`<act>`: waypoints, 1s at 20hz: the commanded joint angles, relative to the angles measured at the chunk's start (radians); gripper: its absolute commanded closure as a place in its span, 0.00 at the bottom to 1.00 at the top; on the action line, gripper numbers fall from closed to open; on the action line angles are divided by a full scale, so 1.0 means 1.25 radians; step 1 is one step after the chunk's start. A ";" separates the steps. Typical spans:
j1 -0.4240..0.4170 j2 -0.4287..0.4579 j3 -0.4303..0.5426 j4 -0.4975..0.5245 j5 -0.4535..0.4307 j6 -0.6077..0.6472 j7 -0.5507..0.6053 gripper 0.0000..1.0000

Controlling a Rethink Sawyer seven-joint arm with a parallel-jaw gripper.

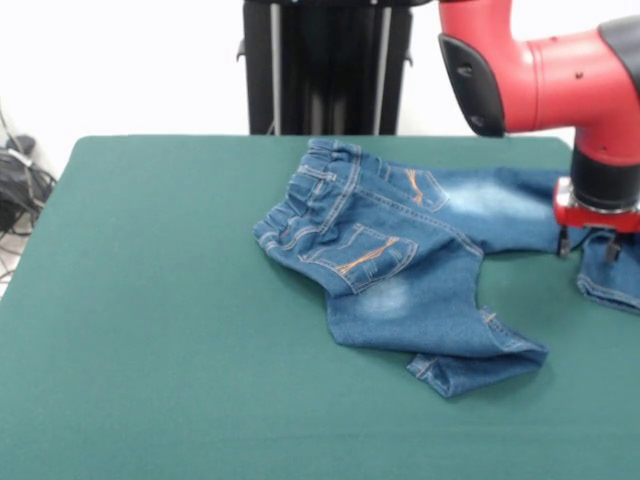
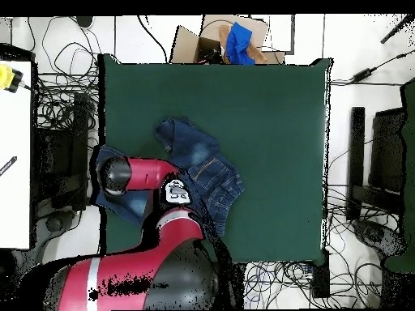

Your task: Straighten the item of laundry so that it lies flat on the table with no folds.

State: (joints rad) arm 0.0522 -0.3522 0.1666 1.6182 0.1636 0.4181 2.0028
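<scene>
green table (image 1: 150, 320) holds rumpled jeans (image 1: 400, 270); overhead hides hand (image 1: 597, 246); grip open

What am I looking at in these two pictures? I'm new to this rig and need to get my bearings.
One picture faces the robot across the table; the other looks straight down. The red and black arm is a Sawyer robot. Its gripper hangs at the picture's right, over one leg of the small blue denim jeans; it is open and not holding the cloth. The jeans lie rumpled on the dark green table, back pockets up, the nearer leg folded at its end. From above, the arm covers part of the jeans. Beyond the table's edge sits a cardboard box and cables.
</scene>
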 commanded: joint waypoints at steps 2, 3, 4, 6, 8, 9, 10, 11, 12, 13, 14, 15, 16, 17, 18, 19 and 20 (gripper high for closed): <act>-0.021 0.032 -0.025 -0.038 -0.041 0.041 0.043 0.00; -0.022 0.033 -0.024 -0.037 -0.042 0.039 0.043 0.00; -0.023 0.032 -0.023 -0.037 -0.042 0.040 0.042 0.00; -0.023 0.029 -0.024 -0.034 -0.043 0.040 0.043 0.00; -0.026 0.028 -0.024 -0.032 -0.045 0.041 0.040 0.00; -0.030 0.028 -0.023 -0.031 -0.046 0.041 0.038 0.00; -0.032 0.028 -0.021 -0.029 -0.046 0.039 0.036 0.00; -0.034 0.027 -0.020 -0.027 -0.046 0.038 0.036 0.00; -0.035 0.023 -0.019 -0.024 -0.045 0.040 0.036 0.00; -0.037 0.009 -0.019 -0.018 -0.045 0.053 0.035 0.00; -0.040 -0.016 -0.021 -0.011 -0.045 0.079 0.032 0.00; -0.047 -0.045 -0.022 -0.003 -0.044 0.116 0.026 0.00; -0.053 -0.069 -0.023 -0.003 -0.044 0.156 0.018 0.00; -0.058 -0.087 -0.023 -0.009 -0.045 0.192 0.010 0.00; -0.062 -0.102 -0.023 -0.014 -0.047 0.222 0.006 0.00; -0.067 -0.118 -0.023 -0.020 -0.050 0.252 0.002 0.00; -0.072 -0.134 -0.023 -0.025 -0.053 0.281 -0.002 0.00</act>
State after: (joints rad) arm 0.0082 -0.4051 0.1666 1.6140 0.1486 0.5495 2.0028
